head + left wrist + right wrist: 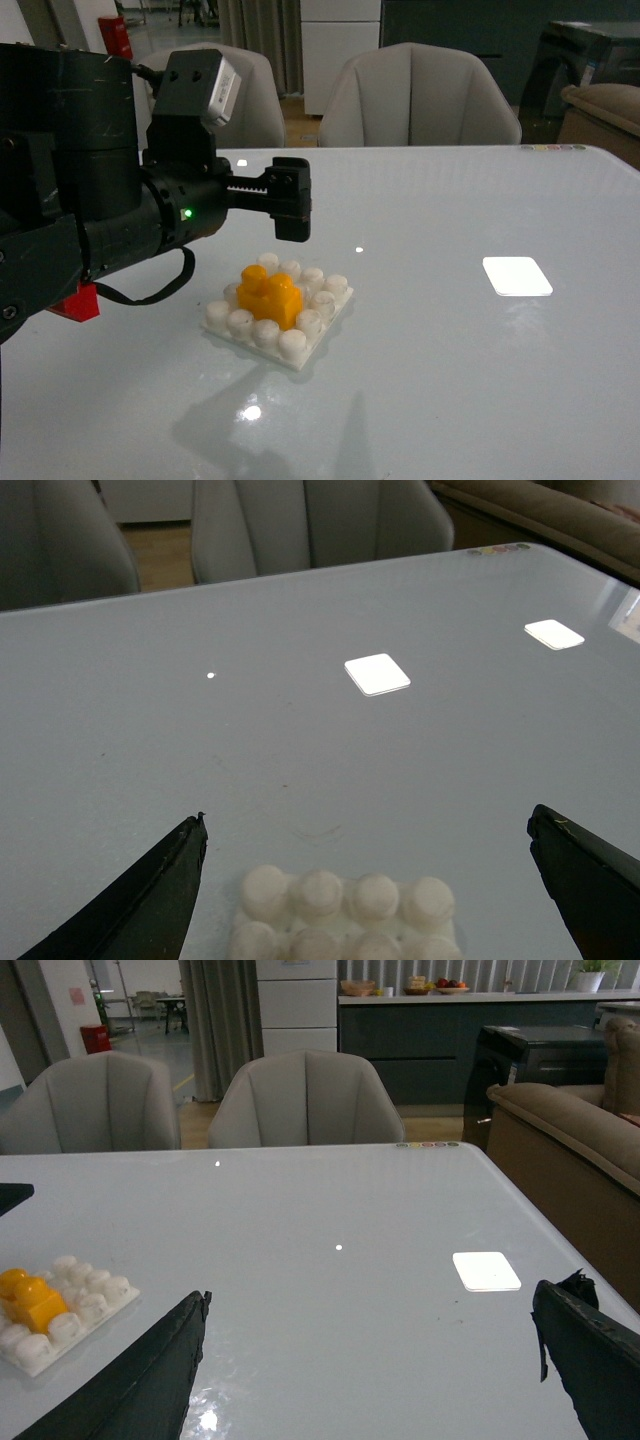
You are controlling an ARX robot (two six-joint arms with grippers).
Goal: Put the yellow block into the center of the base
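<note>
The yellow block sits pressed among the middle studs of the white studded base on the table. My left gripper hangs open above and just behind the base, apart from the block. In the left wrist view its fingers spread wide around the base's far stud row, and the block is out of view there. My right gripper is open over bare table, well to the right of the base and block. It does not show in the front view.
A smooth bright white square patch lies to the right of the base. A small red part shows on the left arm. Grey chairs stand behind the table's far edge, and a sofa is off its right side.
</note>
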